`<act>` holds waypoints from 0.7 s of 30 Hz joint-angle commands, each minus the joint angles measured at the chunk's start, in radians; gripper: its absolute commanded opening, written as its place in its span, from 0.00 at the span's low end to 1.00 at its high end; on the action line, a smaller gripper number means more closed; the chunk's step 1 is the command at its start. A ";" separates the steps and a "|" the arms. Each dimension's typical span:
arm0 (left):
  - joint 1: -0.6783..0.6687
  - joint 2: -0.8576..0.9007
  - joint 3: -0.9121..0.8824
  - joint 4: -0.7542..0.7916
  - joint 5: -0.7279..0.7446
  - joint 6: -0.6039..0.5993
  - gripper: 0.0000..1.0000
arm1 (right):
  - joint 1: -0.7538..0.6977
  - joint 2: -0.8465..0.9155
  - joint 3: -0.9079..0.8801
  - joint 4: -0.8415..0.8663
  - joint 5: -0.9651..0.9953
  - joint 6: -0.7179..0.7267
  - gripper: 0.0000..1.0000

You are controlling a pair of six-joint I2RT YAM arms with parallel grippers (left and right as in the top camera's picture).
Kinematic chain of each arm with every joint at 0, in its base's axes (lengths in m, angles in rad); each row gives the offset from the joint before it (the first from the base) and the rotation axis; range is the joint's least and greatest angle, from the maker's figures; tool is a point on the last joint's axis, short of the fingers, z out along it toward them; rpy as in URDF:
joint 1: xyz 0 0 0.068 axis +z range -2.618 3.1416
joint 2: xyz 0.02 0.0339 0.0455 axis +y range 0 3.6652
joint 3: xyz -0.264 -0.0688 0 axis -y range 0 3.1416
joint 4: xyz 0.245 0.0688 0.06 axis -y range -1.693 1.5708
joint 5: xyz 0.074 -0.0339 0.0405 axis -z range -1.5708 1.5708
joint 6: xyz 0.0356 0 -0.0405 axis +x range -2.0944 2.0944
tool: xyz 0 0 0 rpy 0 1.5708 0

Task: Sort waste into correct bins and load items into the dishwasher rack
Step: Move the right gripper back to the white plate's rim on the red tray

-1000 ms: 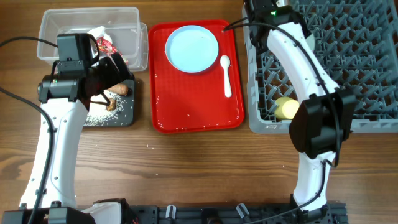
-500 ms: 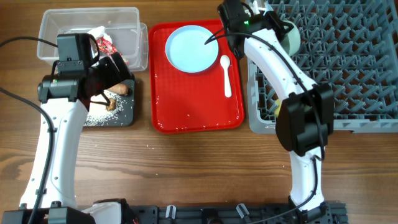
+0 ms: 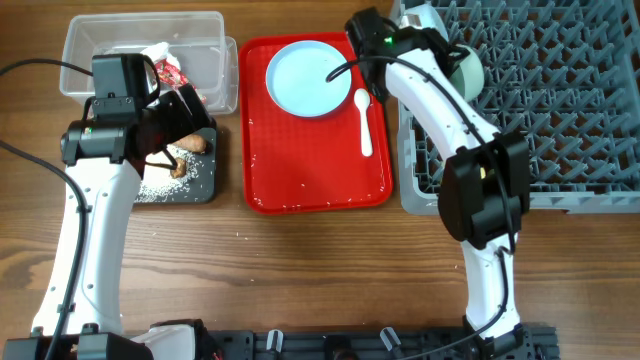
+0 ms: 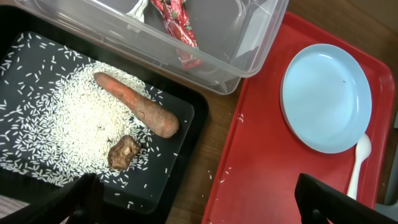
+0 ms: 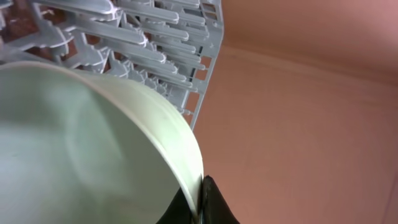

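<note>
My right gripper [image 3: 440, 48] [image 5: 202, 199] is shut on the rim of a pale green bowl [image 3: 466, 66] [image 5: 93, 143], held tilted over the left part of the grey dishwasher rack [image 3: 570, 120] [image 5: 155, 43]. The light-blue plate [image 3: 309, 78] [image 4: 326, 96] and the white spoon [image 3: 364, 120] [image 4: 359, 158] lie on the red tray [image 3: 300, 180]. My left gripper [image 3: 195, 118] [image 4: 205, 205] is open and empty above the black tray [image 3: 205, 190] [image 4: 180, 180]. That tray holds rice [image 4: 68, 134], the carrot stick [image 4: 137, 112] and the brown lump [image 4: 123, 152]. The red-and-white wrapper [image 3: 165, 68] [image 4: 177, 28] lies in the clear tub [image 3: 100, 40].
A few rice grains lie on the wood between the black tray and the red tray, and on the red tray's left edge. My right arm's elbow [image 3: 485, 195] hangs over the rack's front left corner. The yellow cup is hidden.
My right wrist has swung left from over the rack to above the tray's far right corner. The bowl has come into view at the rack's left side. The left arm has not moved.
</note>
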 commanded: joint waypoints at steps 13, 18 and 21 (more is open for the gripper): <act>0.000 0.006 0.005 0.002 -0.013 0.009 1.00 | 0.145 0.000 0.002 0.019 -0.122 0.014 1.00; 0.000 0.006 0.005 0.002 -0.013 0.009 1.00 | 0.143 -0.107 0.010 0.171 -0.286 0.017 1.00; 0.000 0.006 0.005 0.002 -0.013 0.009 1.00 | 0.150 -0.217 0.009 0.286 -0.764 0.151 0.93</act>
